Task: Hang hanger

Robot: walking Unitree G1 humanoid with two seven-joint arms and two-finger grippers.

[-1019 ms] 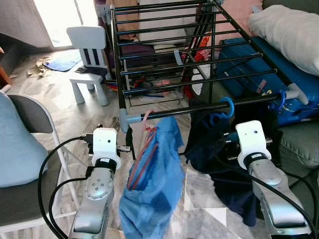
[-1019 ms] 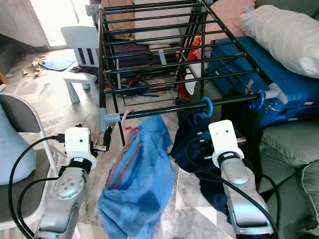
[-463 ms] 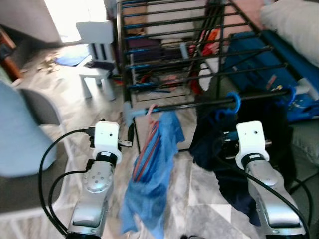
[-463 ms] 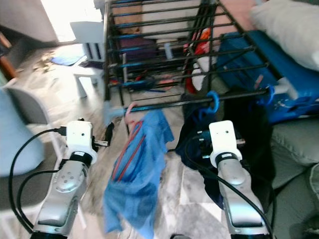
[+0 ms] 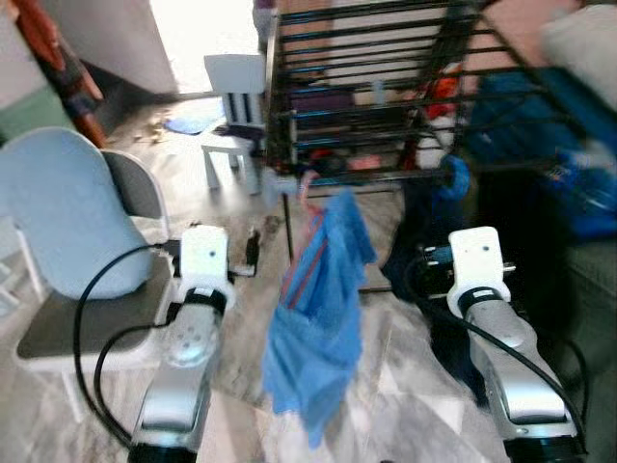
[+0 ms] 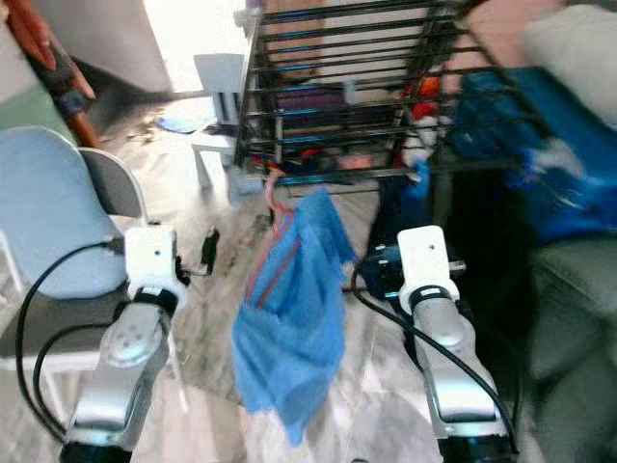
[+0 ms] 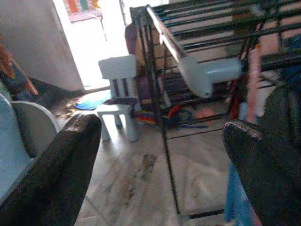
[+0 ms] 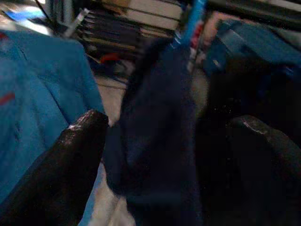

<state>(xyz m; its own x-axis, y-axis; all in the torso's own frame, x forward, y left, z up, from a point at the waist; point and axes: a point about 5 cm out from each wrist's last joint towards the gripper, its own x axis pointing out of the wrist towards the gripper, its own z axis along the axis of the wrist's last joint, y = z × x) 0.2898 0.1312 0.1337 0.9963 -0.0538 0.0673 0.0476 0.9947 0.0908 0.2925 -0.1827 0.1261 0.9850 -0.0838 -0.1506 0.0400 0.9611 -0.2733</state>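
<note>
Lit by daylight from a bright, overexposed doorway (image 5: pixel 207 29) at the far left, glaring white, washing the pale marble floor (image 5: pixel 231 217) nearby. Smeared by motion blur across both head views, worst toward the right, where the black metal drying rack (image 5: pixel 386 87) and the blue suitcase (image 6: pixel 521 116) ran soft. Dim and murky in the right wrist view, with black fingers (image 8: pixel 61 174) out of focus; brighter in the left wrist view, fingers (image 7: pixel 61 174) blurred too.
</note>
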